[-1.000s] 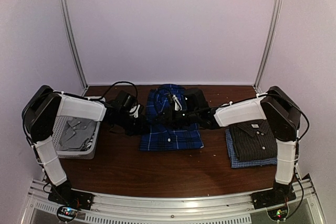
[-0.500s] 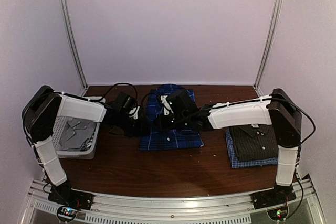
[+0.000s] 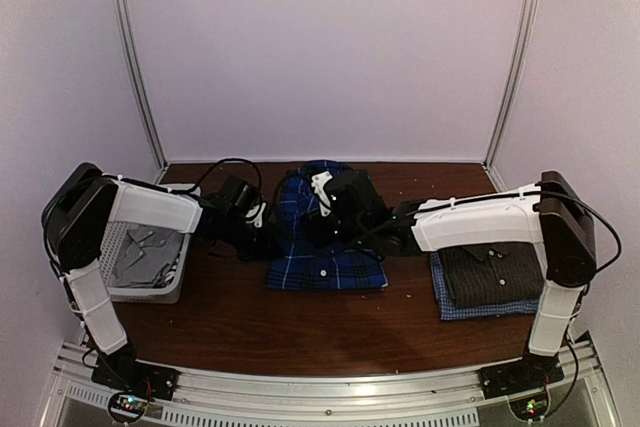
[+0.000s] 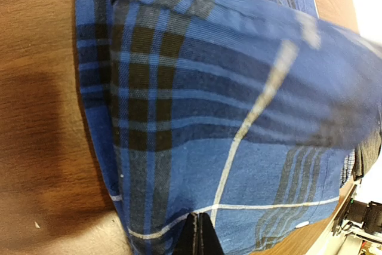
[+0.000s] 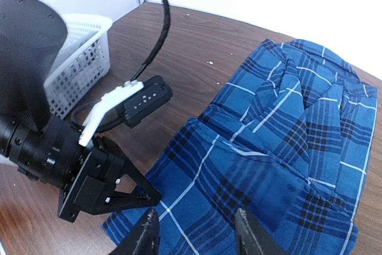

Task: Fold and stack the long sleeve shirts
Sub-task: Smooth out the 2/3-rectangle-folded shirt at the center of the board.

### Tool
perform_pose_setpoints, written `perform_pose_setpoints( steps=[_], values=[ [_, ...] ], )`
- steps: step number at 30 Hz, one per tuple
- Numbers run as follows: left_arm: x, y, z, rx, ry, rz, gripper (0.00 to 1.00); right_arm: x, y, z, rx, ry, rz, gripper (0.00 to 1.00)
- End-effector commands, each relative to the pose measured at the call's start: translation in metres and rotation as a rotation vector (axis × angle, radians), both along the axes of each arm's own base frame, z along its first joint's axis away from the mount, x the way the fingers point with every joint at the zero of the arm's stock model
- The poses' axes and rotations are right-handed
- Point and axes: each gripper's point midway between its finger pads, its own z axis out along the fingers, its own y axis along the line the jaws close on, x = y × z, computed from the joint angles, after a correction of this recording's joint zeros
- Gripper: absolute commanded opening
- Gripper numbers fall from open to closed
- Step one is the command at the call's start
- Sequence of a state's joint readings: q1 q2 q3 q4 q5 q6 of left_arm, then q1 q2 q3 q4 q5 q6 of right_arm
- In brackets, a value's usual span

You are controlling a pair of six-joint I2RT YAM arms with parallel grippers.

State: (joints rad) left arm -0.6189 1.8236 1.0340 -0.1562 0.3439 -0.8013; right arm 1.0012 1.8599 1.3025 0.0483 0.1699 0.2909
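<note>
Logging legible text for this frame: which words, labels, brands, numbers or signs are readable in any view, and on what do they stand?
No text is readable in any view.
Blue plaid shirt: no label or print shows.
Dark grey shirt: its far end lies under the right arm, and no tag shows.
White basket: no marking shows.
Lit spots at the arm bases: too small to read.

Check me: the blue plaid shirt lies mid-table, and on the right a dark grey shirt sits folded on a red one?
One slip: the shirt under the dark grey shirt is a pale blue checked shirt, not red; the top view shows it. The blue plaid shirt does lie mid-table.
</note>
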Motion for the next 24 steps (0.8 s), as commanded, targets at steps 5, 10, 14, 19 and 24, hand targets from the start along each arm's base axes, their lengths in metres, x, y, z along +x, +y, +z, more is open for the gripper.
perform_pose_setpoints(
  steps=[5, 10, 14, 19, 24],
  values=[
    [0.005, -0.003, 0.014, -0.012, -0.045, -0.009, 0.00, 0.034, -0.033, -0.018, 0.080, 0.145, -0.122, 0.58],
    [0.009, -0.004, 0.023, -0.013, -0.065, -0.018, 0.00, 0.025, -0.037, -0.014, 0.116, 0.204, -0.111, 0.52],
    [0.013, -0.010, 0.043, -0.047, -0.109, -0.034, 0.00, 0.001, -0.026, -0.029, 0.139, 0.292, -0.042, 0.43],
    [0.017, -0.023, 0.057, -0.086, -0.135, -0.068, 0.00, -0.029, -0.025, -0.052, 0.129, 0.379, -0.011, 0.39],
    [0.018, -0.032, 0.050, -0.091, -0.121, -0.092, 0.00, -0.051, -0.026, -0.068, 0.114, 0.416, 0.005, 0.40]
  ],
)
